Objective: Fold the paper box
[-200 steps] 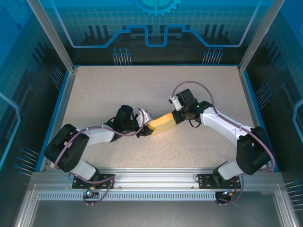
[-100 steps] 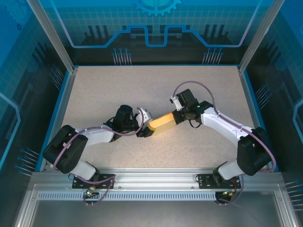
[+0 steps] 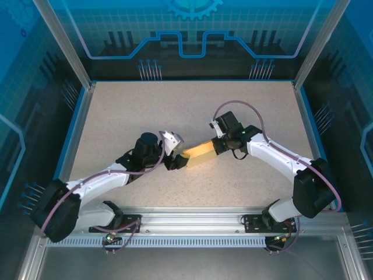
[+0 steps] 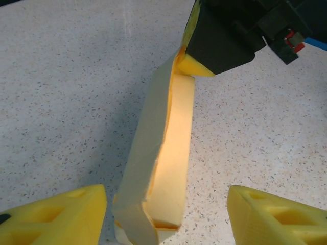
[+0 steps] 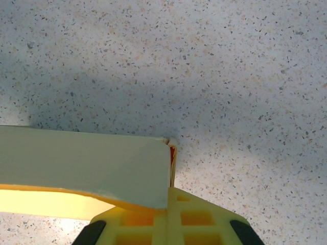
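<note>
While the paper box [image 3: 197, 153] stays slantwise near the middle of the table [image 3: 145, 111], the right gripper [image 3: 217, 146] pinches its far end tight. The left gripper [image 3: 178, 162] stands wide, its fingers [image 4: 56, 214] flanking the box's near end. Speckled tabletop lies open all round, the blue rim [image 3: 68, 140] well apart

Paper box [image 4: 171, 153] between parted yellow fingers [image 4: 56, 214] of the left hand [image 4: 166, 214]

Robot lab cell, aluminium frame [image 3: 63, 44], blue panels [image 3: 192, 29], speckled table [image 3: 145, 111]
</note>
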`<state>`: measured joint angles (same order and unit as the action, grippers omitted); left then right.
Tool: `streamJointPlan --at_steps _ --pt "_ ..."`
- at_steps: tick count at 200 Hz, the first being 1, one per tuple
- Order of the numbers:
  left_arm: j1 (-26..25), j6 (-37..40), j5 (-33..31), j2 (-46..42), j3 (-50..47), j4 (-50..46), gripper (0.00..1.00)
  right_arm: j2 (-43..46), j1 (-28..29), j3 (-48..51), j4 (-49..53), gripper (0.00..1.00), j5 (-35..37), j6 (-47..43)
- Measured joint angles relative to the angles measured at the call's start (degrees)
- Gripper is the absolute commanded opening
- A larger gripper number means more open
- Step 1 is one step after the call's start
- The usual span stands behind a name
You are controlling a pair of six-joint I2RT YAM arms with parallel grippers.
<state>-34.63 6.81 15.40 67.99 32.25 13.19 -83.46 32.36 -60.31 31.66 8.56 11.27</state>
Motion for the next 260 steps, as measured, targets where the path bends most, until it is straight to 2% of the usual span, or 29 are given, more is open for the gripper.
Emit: streamJointPlan --at_steps 32,65,138,222,260 --pt "-2.7 -5.4 -7.4 -1.4 3.1 -9.6 0.54 0.0 0.2 -0.1 0.1 0.04 0.1 0.4" --pt "-4.2 -8.6 -11.1 0.0 6.8 -14.6 0.46 0.0 0.3 -0.2 0.3 0.04 0.0 0.4" --pt "-5.2 -10.6 -13.1 4.9 10.5 -19.2 0.25 0.0 0.3 -0.2 0.5 0.04 0.1 0.3" --pt "-5.3 -11.7 -14.6 5.9 11.2 -20.0 0.14 0.0 0.3 -0.3 0.7 0.04 0.5 0.8" --pt "-5.3 -17.2 -14.8 5.8 11.2 -19.7 0.11 0.0 0.3 -0.3 0.7 0.04 0.5 1.4"
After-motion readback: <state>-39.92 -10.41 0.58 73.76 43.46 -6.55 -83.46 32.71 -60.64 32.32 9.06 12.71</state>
